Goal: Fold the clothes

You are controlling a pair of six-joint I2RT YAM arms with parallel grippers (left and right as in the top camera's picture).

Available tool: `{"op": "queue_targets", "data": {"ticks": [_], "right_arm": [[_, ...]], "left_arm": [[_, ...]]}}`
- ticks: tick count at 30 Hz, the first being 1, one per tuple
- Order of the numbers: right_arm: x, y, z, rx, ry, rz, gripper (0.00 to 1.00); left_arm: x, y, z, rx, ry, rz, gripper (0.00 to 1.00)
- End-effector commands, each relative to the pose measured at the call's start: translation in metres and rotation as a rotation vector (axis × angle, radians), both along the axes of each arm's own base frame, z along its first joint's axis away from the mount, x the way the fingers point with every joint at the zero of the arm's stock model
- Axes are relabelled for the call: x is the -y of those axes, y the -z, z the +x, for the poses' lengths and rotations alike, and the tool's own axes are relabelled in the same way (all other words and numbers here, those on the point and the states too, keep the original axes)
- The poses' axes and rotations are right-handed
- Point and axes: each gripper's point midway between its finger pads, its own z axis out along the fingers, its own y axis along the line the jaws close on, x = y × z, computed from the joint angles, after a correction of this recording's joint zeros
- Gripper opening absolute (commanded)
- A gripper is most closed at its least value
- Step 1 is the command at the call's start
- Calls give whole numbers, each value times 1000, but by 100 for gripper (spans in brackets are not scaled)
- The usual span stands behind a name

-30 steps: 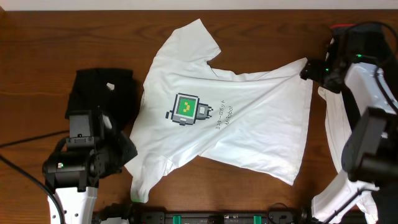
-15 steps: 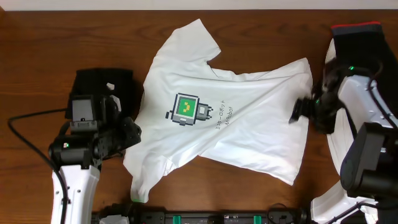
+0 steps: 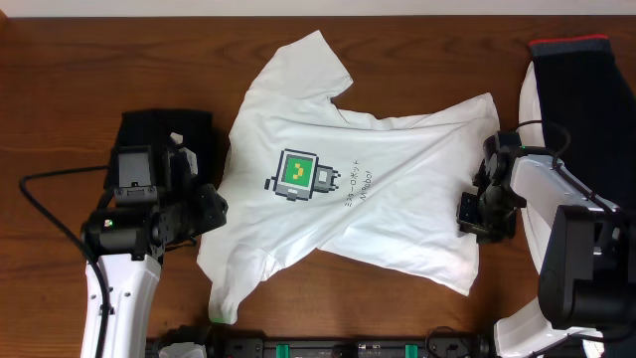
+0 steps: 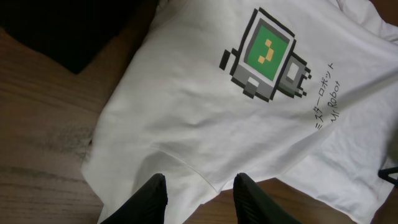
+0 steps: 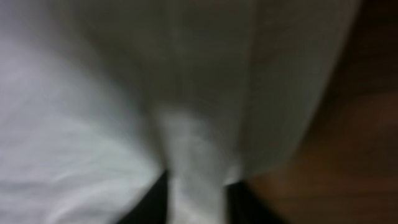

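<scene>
Overhead, the white T-shirt (image 3: 397,199) lay face up and spread across the middle of the table (image 3: 79,80). It sat askew, with one sleeve pointing to the far edge and the other towards the near left corner. Its green-and-black square logo (image 3: 298,175) showed on the chest, with a slanted line of dark lettering (image 3: 358,187) just beside it.

My right gripper (image 3: 475,214) was down on the shirt's right-hand edge, about halfway along that side. The right wrist view was badly blurred, yet it showed a raised ridge of white cloth running between my two fingers (image 5: 239,202). They stood close together, still closing on that ridge, with bare wood off to one side.

My left gripper (image 3: 204,214) was at the shirt's left edge, just above the near sleeve. In the left wrist view its fingers (image 4: 152,199) stood spread apart over the seam where that sleeve met the body. Flat cloth showed in the gap and nothing was caught between them.

Other clothes crowded both flanks. A black garment (image 3: 164,139) was bundled just beside the shirt's left side, partly under my left arm. A dark garment with a red band (image 3: 581,89) lay along the right edge of the table on top of some white cloth (image 3: 527,99). My right arm reached across that pile to get to the shirt. A black cable (image 3: 50,184) looped over the wood near the left arm.
</scene>
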Motion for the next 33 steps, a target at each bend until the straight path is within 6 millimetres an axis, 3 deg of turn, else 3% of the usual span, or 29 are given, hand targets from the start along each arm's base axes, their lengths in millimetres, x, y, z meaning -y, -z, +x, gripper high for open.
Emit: {"op": "queue_targets", "data": {"ticks": [1,9,16,20,24,29,33], "right_arm": [[14,13,-7,-45,7,-106,6],[85,-27,-3,-14,167,-409,2],[118,-44,-3,27,265,-522,4],[110,-45,5,47,270,-450,20],[98,-58,29,120,250,-345,36],[77,-94,68,278,236,-184,59],[48,-123,99,422,164,7,62]], "left_arm": [[0,-5,3,21,17,5,38],[0,-6,6,33,17,5,39],[0,-6,6,35,17,6,39],[0,-7,8,50,33,11,43],[9,-14,20,124,112,35,49],[30,-16,53,233,223,57,51],[48,3,89,258,272,53,54]]}}
